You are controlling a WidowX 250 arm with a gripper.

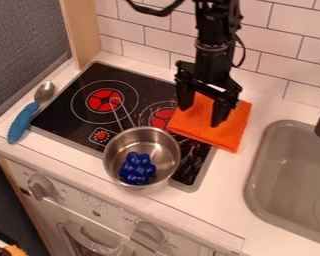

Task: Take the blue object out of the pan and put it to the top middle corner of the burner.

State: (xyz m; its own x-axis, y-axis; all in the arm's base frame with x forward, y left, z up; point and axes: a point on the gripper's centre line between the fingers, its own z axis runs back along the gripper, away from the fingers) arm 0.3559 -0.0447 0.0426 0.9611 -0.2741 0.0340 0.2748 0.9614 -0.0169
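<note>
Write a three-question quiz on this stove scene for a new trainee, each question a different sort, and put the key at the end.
1. True or false: the blue object sits inside the pan.
2. What does the gripper hang over? (a) the sink (b) the orange cloth (c) the spoon
3. Fill in: the spoon's handle is ____ in colour.

Key: 1. true; 2. b; 3. blue

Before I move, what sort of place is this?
Likely a toy kitchen: there's a cooktop with red burner rings, a grey sink and a white tiled backsplash.
</note>
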